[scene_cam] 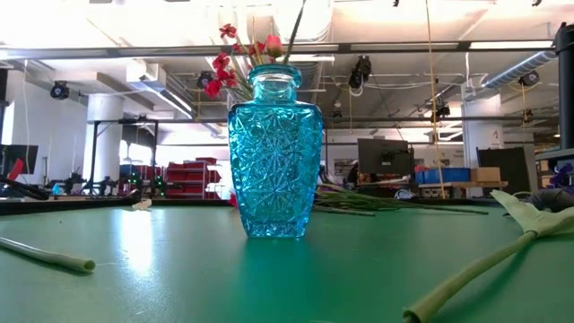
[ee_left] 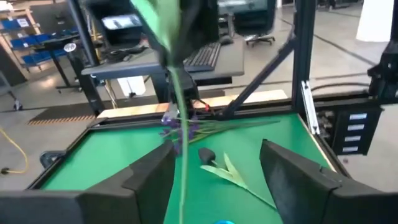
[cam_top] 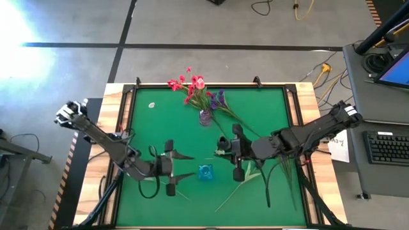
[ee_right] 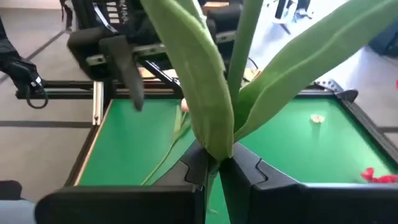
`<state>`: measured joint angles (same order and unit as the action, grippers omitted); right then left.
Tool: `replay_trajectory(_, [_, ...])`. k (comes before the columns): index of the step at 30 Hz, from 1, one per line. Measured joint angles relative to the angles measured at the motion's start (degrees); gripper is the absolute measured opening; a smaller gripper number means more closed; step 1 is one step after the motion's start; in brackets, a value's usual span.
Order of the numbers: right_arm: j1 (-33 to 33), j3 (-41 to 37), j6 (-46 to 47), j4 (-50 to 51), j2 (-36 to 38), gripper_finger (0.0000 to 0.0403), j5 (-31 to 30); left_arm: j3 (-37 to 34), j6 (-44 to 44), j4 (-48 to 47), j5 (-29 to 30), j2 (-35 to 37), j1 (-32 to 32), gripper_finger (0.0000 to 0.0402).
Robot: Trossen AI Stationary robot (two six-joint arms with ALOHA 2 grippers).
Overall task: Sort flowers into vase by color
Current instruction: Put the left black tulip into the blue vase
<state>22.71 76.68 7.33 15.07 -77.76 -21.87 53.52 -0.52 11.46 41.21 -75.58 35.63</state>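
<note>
A blue cut-glass vase (cam_top: 205, 171) (scene_cam: 273, 152) stands mid-table. My right gripper (cam_top: 223, 153) (ee_right: 214, 165) hovers just right of it and above, shut on a tulip stem with long green leaves (ee_right: 205, 81). That stem (ee_left: 180, 143) slants down to the vase's mouth (scene_cam: 289, 45). My left gripper (cam_top: 190, 165) (ee_left: 217, 180) is open, level, just left of the vase, touching nothing. Red and pink blooms (cam_top: 185, 84) (scene_cam: 224, 63) rise from a small purple vase (cam_top: 205, 117). Purple sprays (cam_top: 220, 99) lie beside it on the table. My right gripper pinches the tulip stem where its leaves branch off (ee_right: 214, 146), between the two shut fingers. The fingers come level from the table's right side and lie across the stem. The leaves stand up above the fingers. The bare stem (scene_cam: 291, 36) hangs tilted below them to the blue vase's mouth.
More stems lie on the green mat (cam_top: 281, 172): a long one with a leaf right of the blue vase (cam_top: 239, 188) (scene_cam: 484, 265), dark leaves under the right arm, and one near the left gripper (cam_top: 172, 188) (scene_cam: 54, 256). A small pale scrap (cam_top: 152, 105) lies far left.
</note>
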Motion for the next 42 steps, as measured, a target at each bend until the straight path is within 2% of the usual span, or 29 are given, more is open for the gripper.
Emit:
replay_trajectory(2, [0.01,-0.22,1.69,0.04,-0.01,0.0022,0.23,-0.59,-0.03,-0.97,0.44,1.40,-0.12,0.0217])
replay_trajectory(7, [0.01,-0.34,4.73,0.19,-0.15,0.0022,1.36,-0.85,-1.24,-5.67,6.12,4.03,-0.14,0.0213])
replay_trajectory(21, [0.03,0.12,8.73,0.37,-0.21,0.0022,2.84,-0.85,-5.31,-11.16,6.27,4.36,-4.29,0.0213])
replay_trajectory(28, [0.03,-0.43,8.62,0.93,-3.20,0.0022,2.79,-0.85,-6.25,-11.14,6.54,4.10,-4.41,0.0213])
replay_trajectory(32, [0.01,-0.43,7.79,-0.26,-5.10,0.0024,2.39,-0.85,-7.20,-11.35,9.01,4.10,-4.42,0.0213])
replay_trajectory(36, [0.01,-0.43,6.61,-1.39,-7.16,0.0043,2.36,-0.85,-7.57,-11.80,9.40,4.10,-4.41,0.0213])
replay_trajectory(42, [-0.14,-0.43,6.19,-2.22,-9.34,0.0091,2.26,-0.85,-7.98,-12.12,9.40,4.10,-4.41,0.0213])
